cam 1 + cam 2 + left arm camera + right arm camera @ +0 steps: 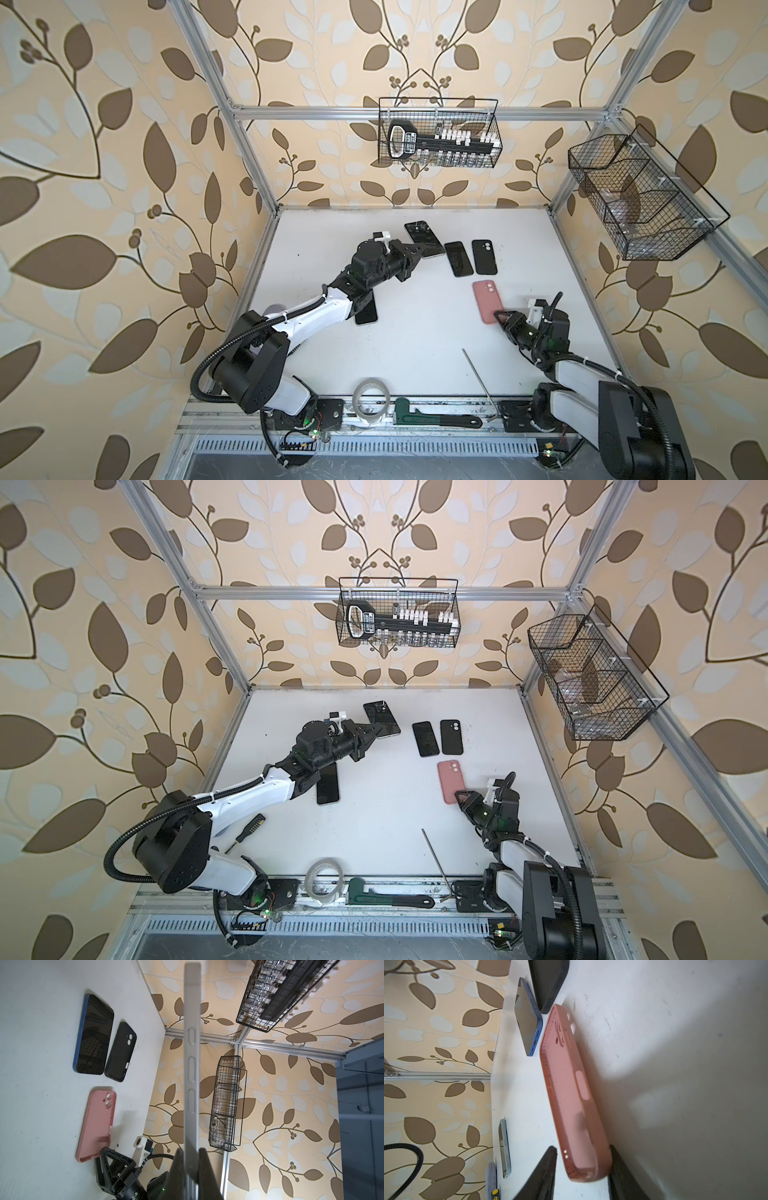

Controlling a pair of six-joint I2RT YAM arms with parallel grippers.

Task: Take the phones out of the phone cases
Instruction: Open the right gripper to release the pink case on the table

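We see the left gripper [419,250] clamped on one edge of the phone [422,235], holding it off the surface [415,332], well beyond the pink phone case [485,297] and to its far left. The right gripper [500,315] straddles the case's near end, jaws parted, with one finger clear of it. The case lies flat, open side up.
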